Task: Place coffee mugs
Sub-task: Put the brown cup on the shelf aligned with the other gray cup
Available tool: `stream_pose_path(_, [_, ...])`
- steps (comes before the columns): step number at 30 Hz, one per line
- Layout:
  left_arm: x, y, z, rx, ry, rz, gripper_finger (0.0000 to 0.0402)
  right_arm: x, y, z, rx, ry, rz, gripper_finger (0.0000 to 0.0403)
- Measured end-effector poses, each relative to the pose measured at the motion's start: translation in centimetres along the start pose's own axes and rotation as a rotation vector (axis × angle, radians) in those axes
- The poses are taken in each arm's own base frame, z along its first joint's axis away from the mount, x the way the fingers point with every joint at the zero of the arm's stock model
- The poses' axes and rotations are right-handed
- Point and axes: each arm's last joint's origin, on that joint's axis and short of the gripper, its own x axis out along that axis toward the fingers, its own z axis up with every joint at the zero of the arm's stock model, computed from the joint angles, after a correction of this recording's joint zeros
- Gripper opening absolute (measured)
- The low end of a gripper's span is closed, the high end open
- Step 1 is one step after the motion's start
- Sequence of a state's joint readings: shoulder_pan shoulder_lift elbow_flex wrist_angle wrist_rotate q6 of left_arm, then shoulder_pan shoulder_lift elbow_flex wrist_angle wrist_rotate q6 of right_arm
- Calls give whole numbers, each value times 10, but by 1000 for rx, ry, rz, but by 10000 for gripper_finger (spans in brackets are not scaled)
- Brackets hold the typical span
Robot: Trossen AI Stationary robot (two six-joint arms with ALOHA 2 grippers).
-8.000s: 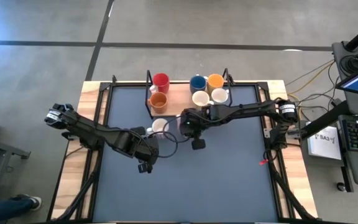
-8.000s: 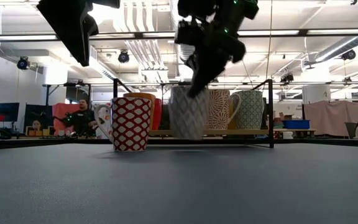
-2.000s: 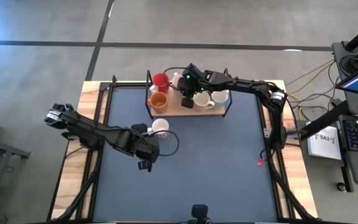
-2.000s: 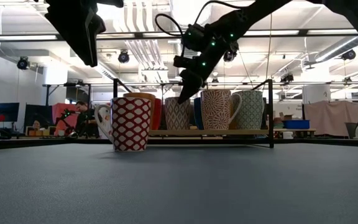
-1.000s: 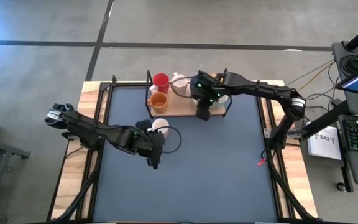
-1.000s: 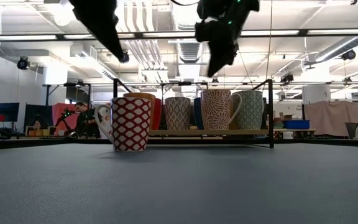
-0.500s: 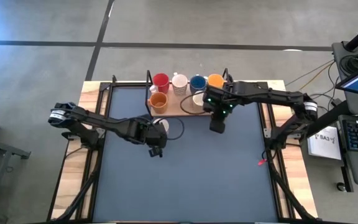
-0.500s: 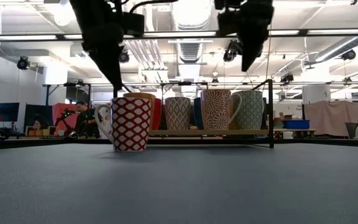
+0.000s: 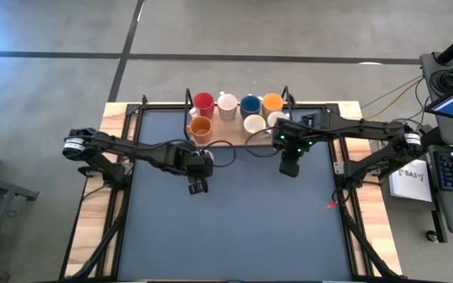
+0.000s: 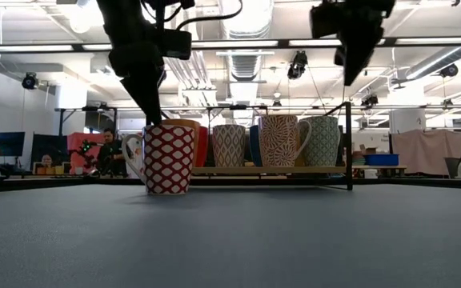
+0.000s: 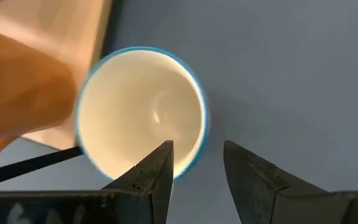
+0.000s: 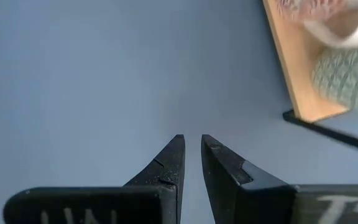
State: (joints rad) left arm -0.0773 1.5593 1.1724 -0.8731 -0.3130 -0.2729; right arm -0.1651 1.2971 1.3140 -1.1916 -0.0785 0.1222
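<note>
The left jaws (image 11: 194,171) stand part open with nothing clamped, one finger (image 11: 151,174) over the far rim of a cream-lined mug (image 11: 140,112), the other just outside that rim. In the low view this is the red-and-white mug (image 10: 167,158), standing upright on the counter (image 9: 234,228) with the left jaws (image 10: 152,108) directly above its mouth. Half a second ago the jaws hung a little higher and to one side; a second ago they were well clear of it. From above, the left gripper (image 9: 196,185) now covers the mug, which showed as a white circle two seconds back.

The right jaws (image 12: 190,158) are nearly closed, a narrow slit between the tips, and hold nothing. Below them is bare counter; the wooden shelf (image 12: 294,74) edge lies off to one side, with a green-patterned mug (image 12: 344,78) beyond it. In the high view the right gripper (image 9: 289,167) has pulled back off the shelf (image 9: 234,135) onto open counter, whereas two seconds ago it reached in among the mugs.

On the shelf beyond both jaws stand the red mug (image 9: 204,102), a white mug (image 9: 227,103), the blue (image 9: 250,104) and an orange (image 9: 272,102) in the back row, with another orange (image 9: 200,127) and two cream ones (image 9: 254,124) in front. The white back-row mug was set there more than two seconds ago.
</note>
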Motion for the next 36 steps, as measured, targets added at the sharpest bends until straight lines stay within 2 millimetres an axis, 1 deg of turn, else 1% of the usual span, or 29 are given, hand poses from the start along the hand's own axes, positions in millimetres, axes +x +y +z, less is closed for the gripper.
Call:
stream_pose_path(9, [9,8,-1,-5,8,-6,111,1,2,-25,44,7,5,43])
stream_pose_path(12, [12,10,-1,-15,1,-8,97,4,4,-32,49,3,9,43])
stream_pose_path(17, [19,10,-1,-21,-23,-69,70,12,8,-46,36,0,21,43])
stream_pose_path(20, [20,11,2,-38,-51,-90,54,18,8,-55,49,3,24,43])
stream_pose_path(24, [21,14,8,-131,-81,-157,18,25,7,-65,75,0,27,43])
stream_pose_path(26, [22,16,10,-187,-91,-188,6,28,6,-68,84,-4,28,43])
stream_pose_path(31, [22,17,13,-285,-102,-207,4,32,4,-76,85,0,27,43])
stream_pose_path(36, [21,18,19,-450,-144,-223,2,32,4,-76,71,-4,28,43])
